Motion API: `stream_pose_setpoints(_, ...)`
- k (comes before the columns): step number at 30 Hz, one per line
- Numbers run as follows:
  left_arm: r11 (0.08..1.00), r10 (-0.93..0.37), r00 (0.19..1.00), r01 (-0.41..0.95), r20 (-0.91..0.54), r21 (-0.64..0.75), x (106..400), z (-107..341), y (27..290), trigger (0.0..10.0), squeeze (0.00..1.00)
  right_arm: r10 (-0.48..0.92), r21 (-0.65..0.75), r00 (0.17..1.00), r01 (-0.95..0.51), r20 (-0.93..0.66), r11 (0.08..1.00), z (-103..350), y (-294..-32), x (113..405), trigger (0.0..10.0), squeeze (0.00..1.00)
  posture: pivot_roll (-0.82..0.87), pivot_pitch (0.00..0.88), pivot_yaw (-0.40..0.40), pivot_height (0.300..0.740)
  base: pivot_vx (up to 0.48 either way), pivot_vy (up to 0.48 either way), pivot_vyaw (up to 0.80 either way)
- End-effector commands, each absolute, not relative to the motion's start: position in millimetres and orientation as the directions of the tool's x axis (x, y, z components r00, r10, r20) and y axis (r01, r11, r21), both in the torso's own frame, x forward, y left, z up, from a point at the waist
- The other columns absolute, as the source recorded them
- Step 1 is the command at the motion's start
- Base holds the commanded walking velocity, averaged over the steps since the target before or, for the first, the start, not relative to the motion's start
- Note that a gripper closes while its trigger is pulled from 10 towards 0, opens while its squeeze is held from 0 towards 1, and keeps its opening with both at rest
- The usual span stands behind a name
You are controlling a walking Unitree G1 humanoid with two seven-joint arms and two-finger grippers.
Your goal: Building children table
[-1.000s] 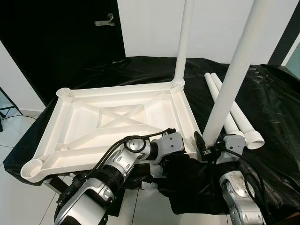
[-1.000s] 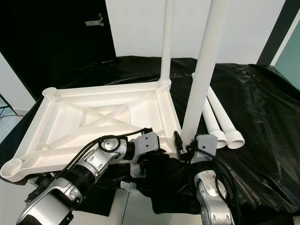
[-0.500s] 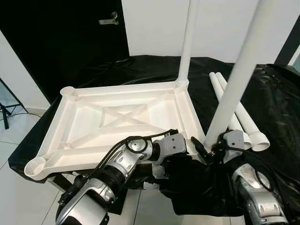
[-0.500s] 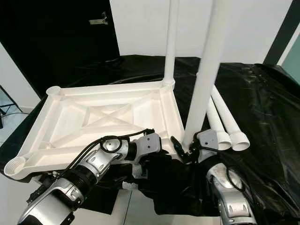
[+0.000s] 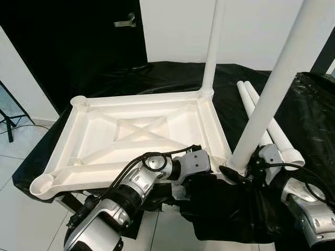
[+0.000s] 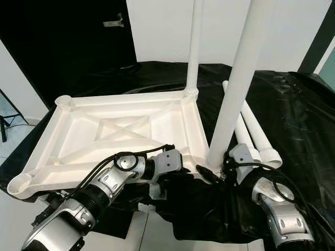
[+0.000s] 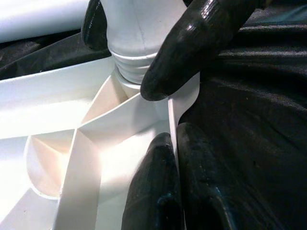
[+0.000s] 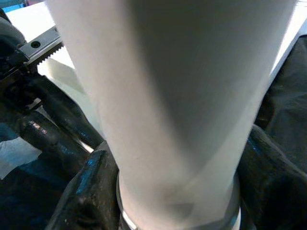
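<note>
white leg (image 5: 272, 94) upright, base in tabletop (image 5: 131, 136) corner | right gripper (image 5: 246, 170) jaws clamp it | left gripper (image 7: 172, 158) jaws seemingly pinch rim

L tool (image 7: 168, 191) pinched shut, arm bent inward — R tool (image 5: 246, 170) clamped, wrist low.

place: home room | cues: black door (image 5: 78, 42), white wall (image 5: 251, 26), tiled floor (image 5: 21, 151)

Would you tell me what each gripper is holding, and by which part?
Right gripper: white table leg, near its threaded base. Left gripper: tabletop, by its near rim.
</note>
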State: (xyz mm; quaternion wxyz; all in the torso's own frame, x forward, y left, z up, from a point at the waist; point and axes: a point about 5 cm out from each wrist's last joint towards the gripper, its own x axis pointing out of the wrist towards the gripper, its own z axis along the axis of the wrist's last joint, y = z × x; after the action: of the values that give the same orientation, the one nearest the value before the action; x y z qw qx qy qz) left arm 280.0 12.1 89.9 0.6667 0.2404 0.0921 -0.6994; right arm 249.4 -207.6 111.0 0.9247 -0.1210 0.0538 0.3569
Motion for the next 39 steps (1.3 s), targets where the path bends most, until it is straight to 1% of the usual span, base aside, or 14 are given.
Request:
stream_pose_setpoints(1, -0.161, -0.790, -0.163, 0.985, -0.591, -0.057, 251, 37, 36, 10.0, 0.00, 0.640, -0.194, 0.747, -0.664, -0.178, 0.722, 115, -214, 249, 0.0, 0.00, 0.15, 0.000, -0.008, 0.740, 0.000, 0.000, 0.00)
stream_pose_setpoints(9, -0.161, -0.790, -0.163, 0.985, -0.592, -0.056, 251, 36, 37, 10.0, 0.00, 0.583, -0.176, 0.795, -0.606, -0.169, 0.775, 103, -214, 240, 0.0, 0.00, 0.15, 0.000, -0.003, 0.740, 0.000, 0.000, 0.00)
stream_pose_setpoints(11, -0.164, -0.788, -0.165, 0.985, -0.593, -0.056, 251, 36, 37, 10.0, 0.00, 0.467, -0.157, 0.877, -0.480, -0.116, 0.863, 94, -203, 237, 0.0, 0.00, 0.15, 0.000, -0.003, 0.740, 0.000, 0.000, 0.00)
stream_pose_setpoints(16, -0.164, -0.787, -0.164, 0.985, -0.594, -0.055, 251, 36, 36, 10.0, 0.00, 0.343, -0.121, 0.937, -0.350, -0.074, 0.929, 89, -198, 232, 0.0, 0.00, 0.15, 0.000, -0.004, 0.740, 0.000, 0.000, 0.00)
stream_pose_setpoints(17, -0.162, -0.788, -0.162, 0.985, -0.594, -0.053, 252, 37, 36, 10.0, 0.00, 0.222, -0.092, 0.974, -0.226, -0.052, 0.970, 86, -199, 227, 0.0, 0.00, 0.16, 0.000, -0.009, 0.740, 0.000, 0.000, 0.00)
stream_pose_setpoints(20, -0.159, -0.788, -0.159, 0.986, -0.595, -0.054, 252, 36, 37, 10.0, 0.00, 0.033, -0.053, 0.999, -0.034, -0.017, 0.998, 84, -200, 220, 0.0, 0.00, 0.15, 0.000, -0.004, 0.740, 0.000, 0.000, 0.00)
stream_pose_setpoints(28, -0.162, -0.785, -0.162, 0.985, -0.598, -0.055, 252, 35, 37, 10.0, 0.00, -0.058, -0.047, 0.998, 0.058, 0.017, 0.997, 88, -203, 222, 0.0, 0.00, 0.15, 0.000, -0.004, 0.740, 0.000, 0.000, 0.00)
stream_pose_setpoints(29, -0.163, -0.785, -0.162, 0.985, -0.598, -0.053, 253, 36, 37, 10.0, 0.00, -0.037, -0.047, 0.999, 0.037, 0.018, 0.998, 88, -199, 224, 2.7, 0.00, 0.15, 0.000, -0.004, 0.740, 0.000, 0.000, 0.00)
stream_pose_setpoints(30, -0.163, -0.785, -0.162, 0.985, -0.598, -0.053, 253, 36, 37, 10.0, 0.00, -0.037, -0.047, 0.999, 0.037, 0.018, 0.998, 88, -199, 224, 2.7, 0.00, 0.15, 0.000, -0.004, 0.740, 0.000, 0.000, 0.00)
stream_pose_setpoints(31, -0.163, -0.786, -0.161, 0.985, -0.597, -0.052, 253, 36, 36, 10.0, 0.00, -0.017, -0.054, 1.000, 0.018, 0.020, 0.998, 89, -196, 225, 4.2, 0.00, 0.15, 0.000, -0.004, 0.740, 0.000, 0.000, 0.00)
stream_pose_setpoints(32, -0.162, -0.786, -0.160, 0.985, -0.596, -0.051, 253, 36, 36, 10.0, 0.00, 0.009, -0.064, 1.000, -0.007, 0.028, 0.998, 90, -192, 226, 10.0, 0.00, 0.15, 0.000, -0.005, 0.740, 0.000, 0.000, 0.00)
stream_pose_setpoints(33, -0.162, -0.787, -0.160, 0.985, -0.596, -0.051, 253, 36, 36, 10.0, 0.00, 0.036, -0.063, 0.998, -0.033, 0.042, 0.997, 93, -189, 227, 10.0, 1.00, 0.15, 0.000, -0.005, 0.740, 0.000, 0.000, 0.00)
stream_pose_setpoints(36, -0.161, -0.787, -0.161, 0.985, -0.596, -0.053, 252, 35, 36, 10.0, 0.00, 0.081, -0.074, 0.995, -0.077, 0.062, 0.994, 97, -187, 230, 10.0, 1.00, 0.15, 0.000, -0.005, 0.740, 0.000, 0.000, 0.00)
stream_pose_setpoints(39, -0.161, -0.786, -0.163, 0.985, -0.597, -0.057, 251, 34, 37, 10.0, 0.00, 0.306, -0.166, 0.948, -0.289, 0.088, 0.943, 108, -178, 235, 10.0, 1.00, 0.15, 0.000, 0.001, 0.740, 0.000, 0.000, 0.00)
